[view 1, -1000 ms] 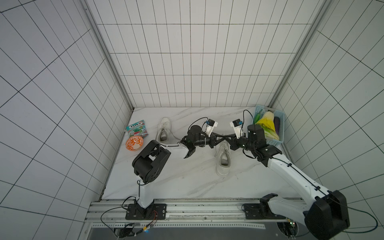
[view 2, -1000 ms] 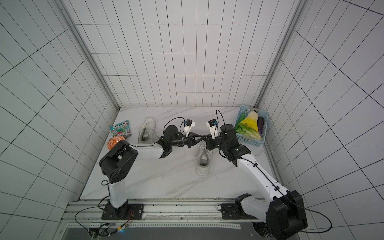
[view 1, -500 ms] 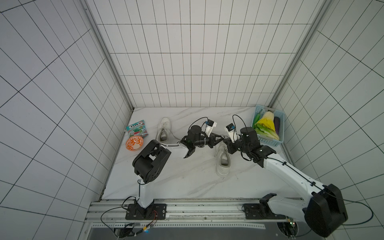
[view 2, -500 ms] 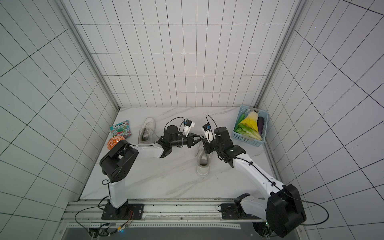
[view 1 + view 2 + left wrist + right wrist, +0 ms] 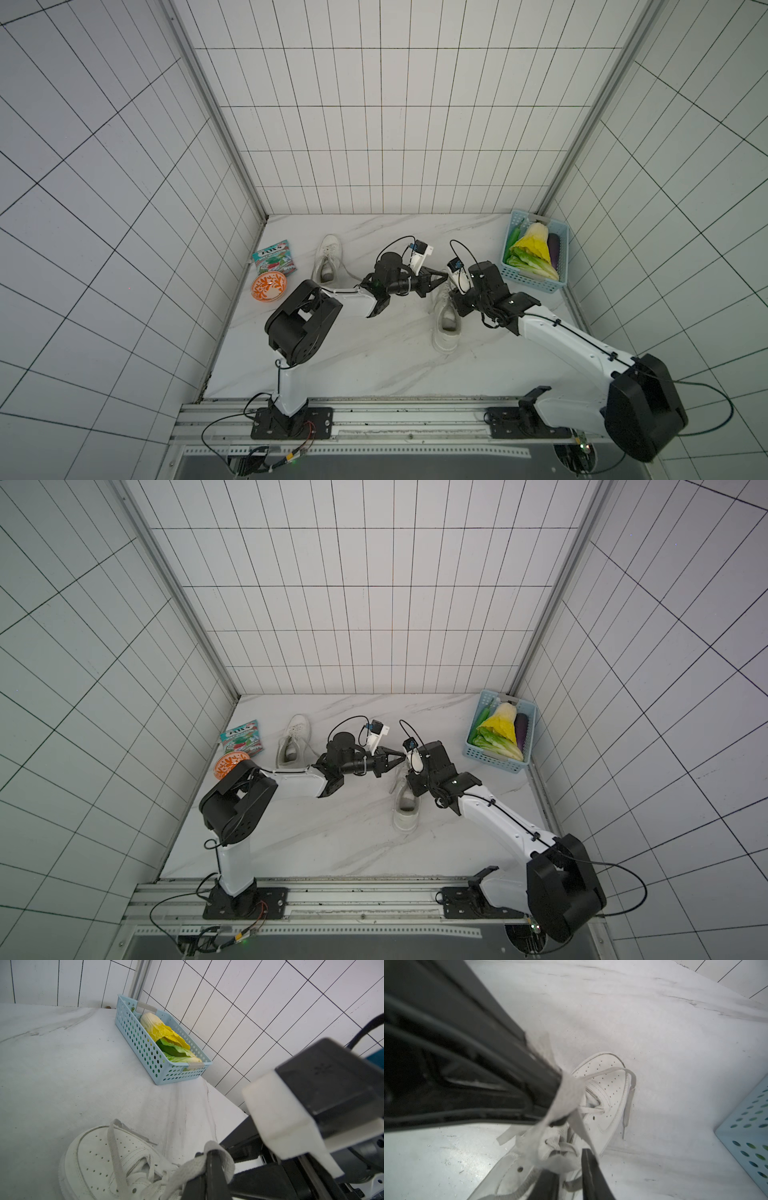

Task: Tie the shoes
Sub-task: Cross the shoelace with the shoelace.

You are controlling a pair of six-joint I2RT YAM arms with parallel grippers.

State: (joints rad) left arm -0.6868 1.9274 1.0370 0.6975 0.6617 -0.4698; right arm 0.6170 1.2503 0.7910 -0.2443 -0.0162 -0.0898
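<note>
Two white shoes lie on the marble table. One shoe (image 5: pixel 446 328) (image 5: pixel 407 808) sits mid-table, toe to the rear, and the other shoe (image 5: pixel 328 266) lies at the rear left, its lace trailing. My left gripper (image 5: pixel 444 277) (image 5: pixel 209 1165) hovers over the middle shoe's toe end, shut on a lace (image 5: pixel 187 1167) that loops over its tips. My right gripper (image 5: pixel 457 301) (image 5: pixel 569 1169) hangs just above that shoe's (image 5: pixel 602 1093) eyelets. Its jaws stand apart, with a slack lace loop (image 5: pixel 560 1164) lying between the fingers (image 5: pixel 591 1174).
A light blue basket (image 5: pixel 521 278) of cabbage and other vegetables stands at the rear right by the wall. A snack packet (image 5: pixel 274 257) and an orange patterned bowl (image 5: pixel 269 286) lie by the left wall. Tiled walls close in three sides.
My right gripper has moved left and down toward the left gripper and the shoe's laces, and its jaws have parted. The left gripper has stayed put, still shut on the lace.
</note>
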